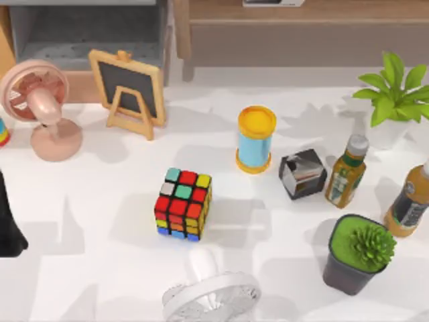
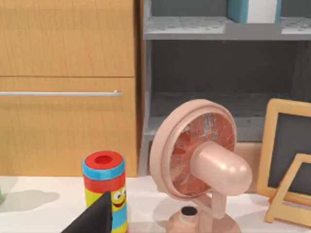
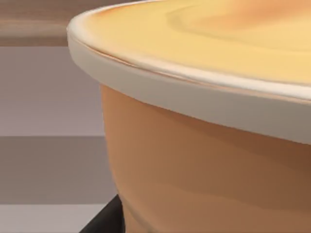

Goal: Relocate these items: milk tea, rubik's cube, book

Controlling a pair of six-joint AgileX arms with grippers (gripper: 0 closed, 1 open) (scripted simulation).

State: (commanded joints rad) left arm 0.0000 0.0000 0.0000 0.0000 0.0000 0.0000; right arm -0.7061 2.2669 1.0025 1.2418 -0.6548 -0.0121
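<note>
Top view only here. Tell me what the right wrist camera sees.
Observer: A tan cup with a cream rim, very close.
Operator: Describe what stands beside the pink fan in the left wrist view.
Observer: A striped can with a red lid and a smiley face.
Operator: Report what the upper shelf behind it holds.
Observer: A teal and white item; I cannot tell what it is.

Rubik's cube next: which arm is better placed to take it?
Probably left. The rubik's cube sits left of the table's centre, and the left gripper waits at the left edge. The right wrist view shows an orange cup close against that camera.
</note>
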